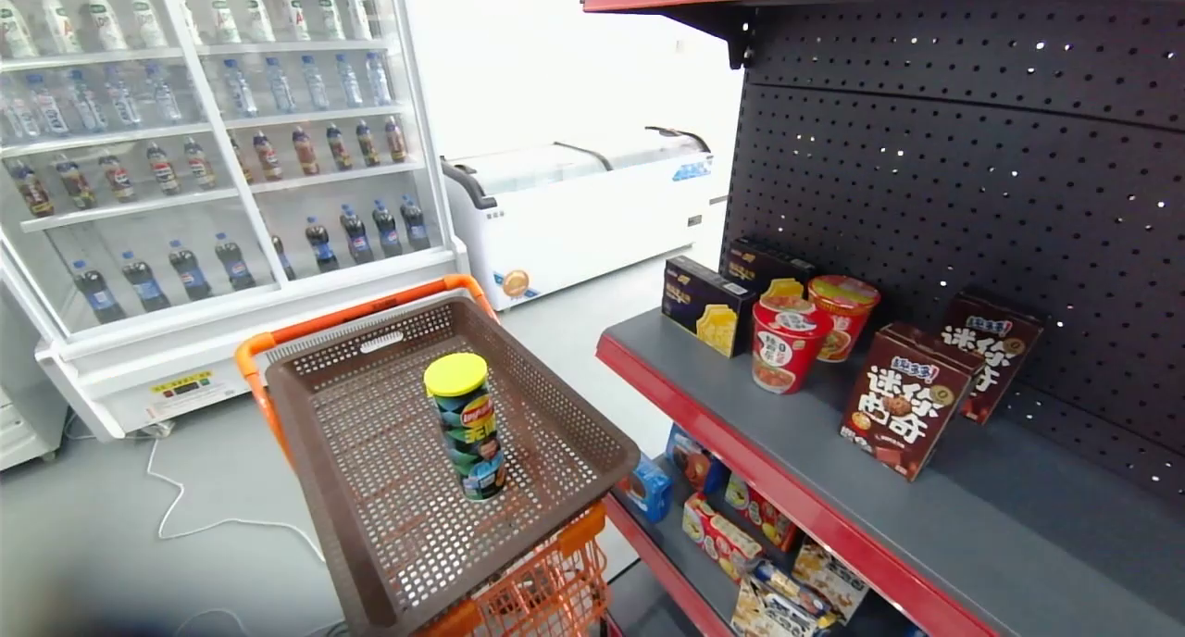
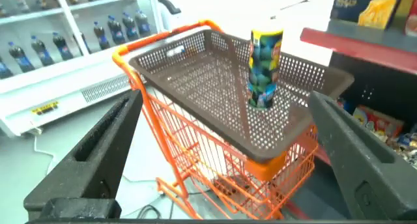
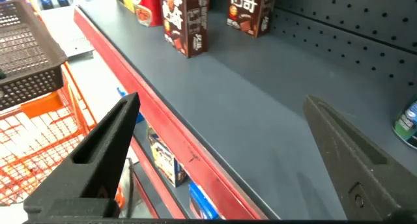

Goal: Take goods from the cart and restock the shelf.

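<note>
In the cart's brown basket (image 1: 370, 336), one yellow-lidded chip canister (image 1: 466, 424) is seen standing upright, not yet taken. The left gripper (image 2: 225, 100) and right gripper (image 3: 223, 100) are held wide open and empty. The grey shelf (image 1: 926, 526) is only partly stocked, so restocking is judged barely begun.

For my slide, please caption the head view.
A yellow-lidded can stands upright in the cart's brown basket beside the partly stocked shelf.

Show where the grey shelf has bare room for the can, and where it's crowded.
Free: shelf board on the robot's side of the brown boxes, out to the red lip. Crowded: far end, red cups beside dark boxes.
</note>
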### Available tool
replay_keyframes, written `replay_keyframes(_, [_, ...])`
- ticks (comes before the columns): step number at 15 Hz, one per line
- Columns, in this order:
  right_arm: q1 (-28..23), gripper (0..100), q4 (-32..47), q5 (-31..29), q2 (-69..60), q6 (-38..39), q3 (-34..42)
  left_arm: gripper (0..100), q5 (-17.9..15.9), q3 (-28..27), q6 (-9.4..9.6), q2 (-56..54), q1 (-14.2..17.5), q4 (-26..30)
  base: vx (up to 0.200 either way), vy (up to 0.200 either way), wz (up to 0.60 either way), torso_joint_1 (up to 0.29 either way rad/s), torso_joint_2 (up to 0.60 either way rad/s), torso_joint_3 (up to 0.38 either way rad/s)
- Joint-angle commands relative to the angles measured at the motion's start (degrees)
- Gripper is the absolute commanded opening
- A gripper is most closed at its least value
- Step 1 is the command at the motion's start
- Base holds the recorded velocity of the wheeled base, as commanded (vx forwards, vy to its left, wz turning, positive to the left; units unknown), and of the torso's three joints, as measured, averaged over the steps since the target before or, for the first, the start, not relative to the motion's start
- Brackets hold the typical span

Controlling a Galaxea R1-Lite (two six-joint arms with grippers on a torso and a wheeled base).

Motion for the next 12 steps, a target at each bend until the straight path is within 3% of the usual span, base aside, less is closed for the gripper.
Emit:
replay_keyframes(1, [-0.01,100,0.00,0.00,-0.02,-0.04,-0.01,100,1.76,-23.53,0.74,33.02,0.17,3.97,0.000,0.000,0.00,0.000,0.00,0.000])
replay_keyframes(4, [0.07,100,0.00,-0.08,-0.02,-0.04,-0.01,100,-0.17,-29.51,0.92,50.16,2.19,1.16,0.000,0.000,0.00,0.000,0.00,0.000])
replay_keyframes(7, [0.07,100,0.00,0.00,-0.02,-0.04,-0.01,100,-4.92,-29.77,1.44,59.83,1.40,-1.48,0.000,0.000,0.00,0.000,0.00,0.000])
replay_keyframes(10, [0.07,100,0.00,0.00,-0.02,-0.04,-0.01,100,-10.54,-20.11,1.62,73.10,-0.97,-22.84,0.000,0.000,0.00,0.000,0.00,0.000])
replay_keyframes(12, [0.07,100,0.00,0.00,-0.02,0.05,-0.01,100,-11.24,-13.95,1.71,79.25,-3.26,-33.47,0.000,0.000,0.00,0.000,0.00,0.000])
